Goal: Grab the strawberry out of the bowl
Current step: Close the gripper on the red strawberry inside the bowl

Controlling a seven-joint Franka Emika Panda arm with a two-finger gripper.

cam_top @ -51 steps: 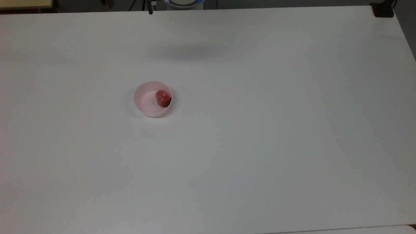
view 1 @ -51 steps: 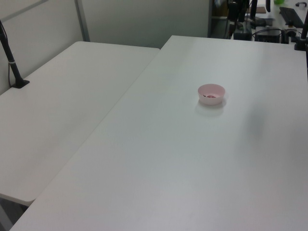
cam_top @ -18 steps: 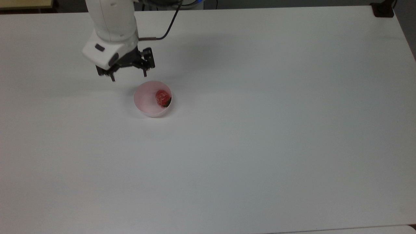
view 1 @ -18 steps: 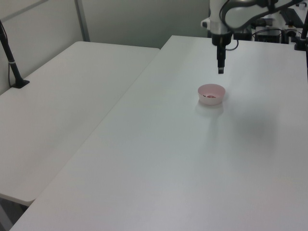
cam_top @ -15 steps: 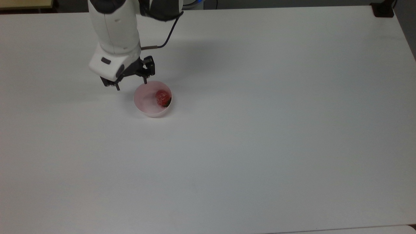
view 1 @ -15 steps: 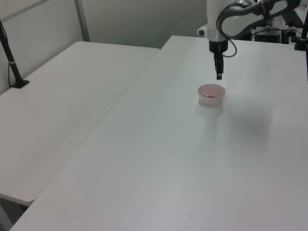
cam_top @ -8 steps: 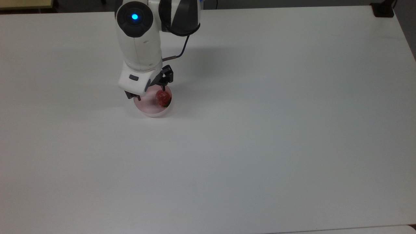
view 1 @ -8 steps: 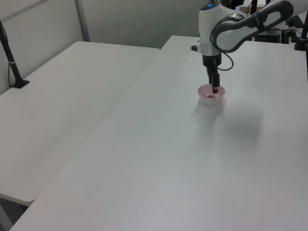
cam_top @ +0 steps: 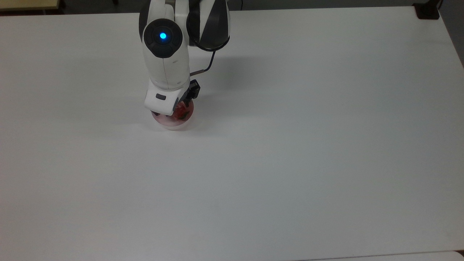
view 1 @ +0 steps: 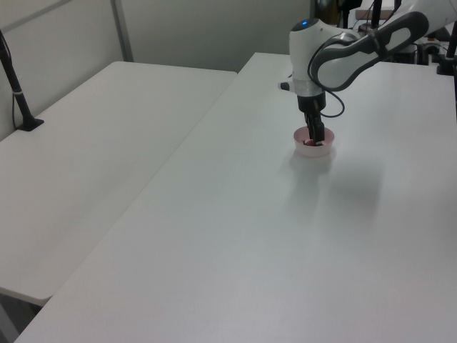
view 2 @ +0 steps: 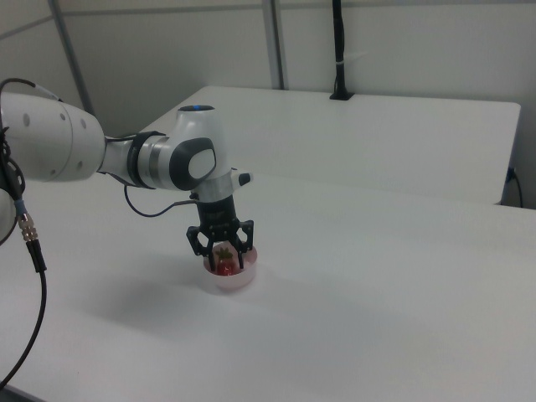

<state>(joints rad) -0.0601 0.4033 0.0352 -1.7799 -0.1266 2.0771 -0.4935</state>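
Observation:
The pale pink bowl [cam_top: 173, 124] [view 1: 313, 150] [view 2: 231, 279] sits on the white table, mostly covered by the arm in the top view. The red strawberry [cam_top: 181, 112] [view 2: 224, 259] with its green cap lies inside it. My gripper [view 2: 221, 252] [view 1: 315, 138] hangs straight down into the bowl, open, one finger on each side of the strawberry in the right view. I cannot tell whether the fingers touch the fruit.
The white table [cam_top: 290, 145] stretches wide around the bowl. A second white table [view 1: 93, 164] adjoins it in the left view, carrying a black post [view 1: 18, 93]. A black cable [view 2: 29, 276] hangs at the right view's left.
The arm came in from the top view's upper left, moved over the bowl and lowered; the open fingers now reach down around the strawberry.

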